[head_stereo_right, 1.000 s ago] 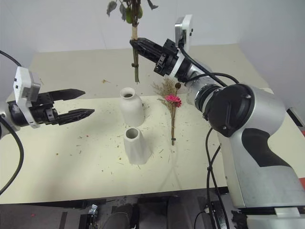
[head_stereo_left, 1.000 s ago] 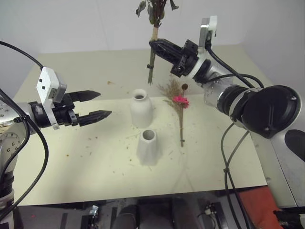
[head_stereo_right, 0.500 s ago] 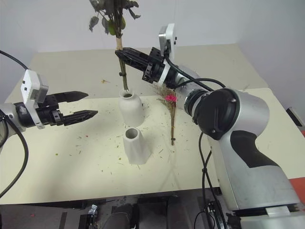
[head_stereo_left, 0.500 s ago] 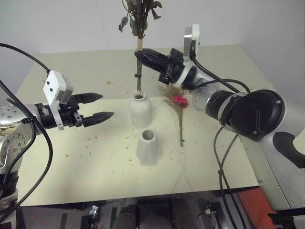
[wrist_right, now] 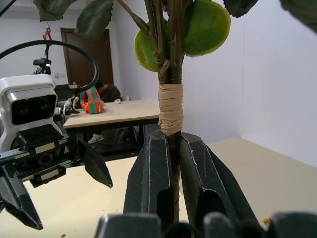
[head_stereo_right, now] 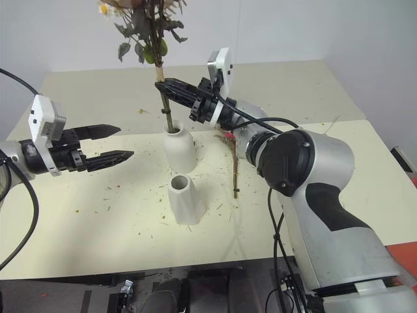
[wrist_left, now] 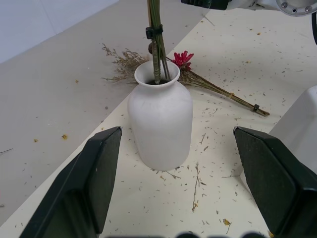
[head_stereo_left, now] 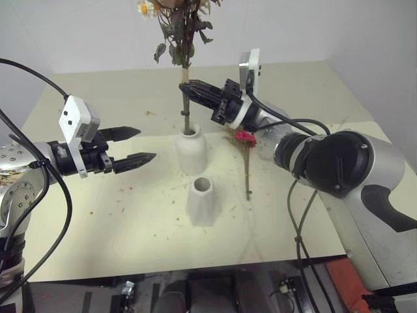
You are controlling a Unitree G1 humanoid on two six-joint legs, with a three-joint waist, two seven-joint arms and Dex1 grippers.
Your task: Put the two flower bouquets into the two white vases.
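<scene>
Right gripper point(head_stereo_left: 190, 87), clamped on the rose bunch point(head_stereo_left: 182, 39), has lowered its stems into the bottle-shaped vase point(head_stereo_left: 191, 152); left gripper point(head_stereo_left: 142, 145) waits open; the daisy bunch point(head_stereo_left: 246, 147) remains.

A matt, smooth ceramic finish is seen on the bottle-shaped vase point(wrist_left: 160, 121) and on the faceted vase point(head_stereo_left: 202, 201). The held bouquet point(head_stereo_left: 182, 32) is made of dry woody stems and dull leaves, bound with tan paper-like tape. The lying bouquet point(head_stereo_left: 245, 151) looks wispy and straw-like. The table point(head_stereo_left: 130, 222) is covered by a matt cream sheet strewn with dry flecks. Smooth, slightly glossy black plastic is shown by the right gripper point(wrist_right: 174, 173) fingers and the left gripper point(wrist_left: 188, 163) pads.
</scene>
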